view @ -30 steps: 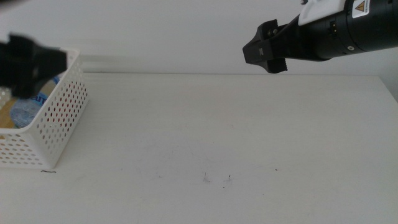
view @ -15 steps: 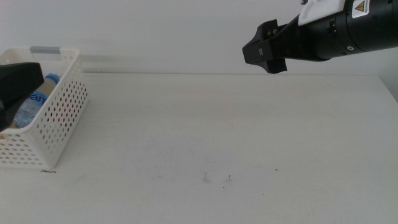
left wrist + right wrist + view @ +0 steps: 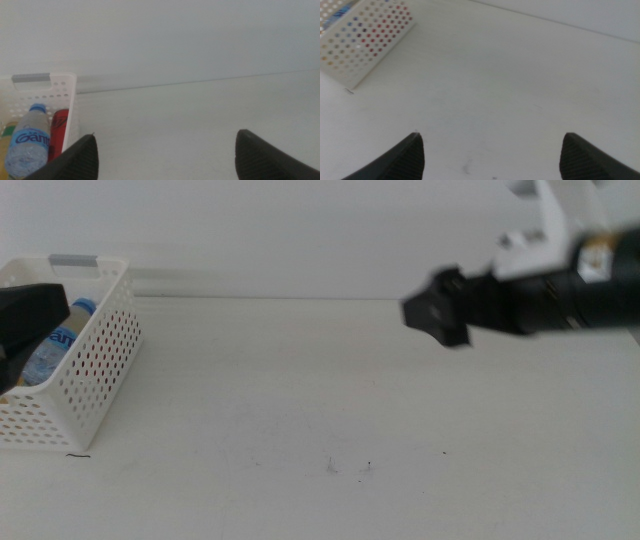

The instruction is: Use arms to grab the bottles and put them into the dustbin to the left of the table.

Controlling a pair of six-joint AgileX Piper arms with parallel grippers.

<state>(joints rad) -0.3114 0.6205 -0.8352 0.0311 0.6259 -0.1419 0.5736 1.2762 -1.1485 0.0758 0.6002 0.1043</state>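
Item: dustbin (image 3: 95,365), white perforated basket, sitting at the left edge of the middle view on the desk (image 3: 330,390).

Contents: water bottle (image 3: 27,137) with blue cap, lying against the near wall, long axis running up toward the grey handle bar (image 3: 31,78), cap pointing that way; slim red can (image 3: 59,130) lying just beside it, roughly parallel. A yellow edge is showing at the far left of the left wrist view, too little to identify.

Left end effector (image 3: 165,155): hovering beside the dustbin, jaws spread wide, holding nothing.

Right end effector (image 3: 492,152): hanging over the desk at the right of the middle view, blurred, jaws spread, holding nothing; dustbin lying well apart, toward the left.

Judgement: no bottle is showing on the desk; left arm nearer the dustbin; task appearing complete.
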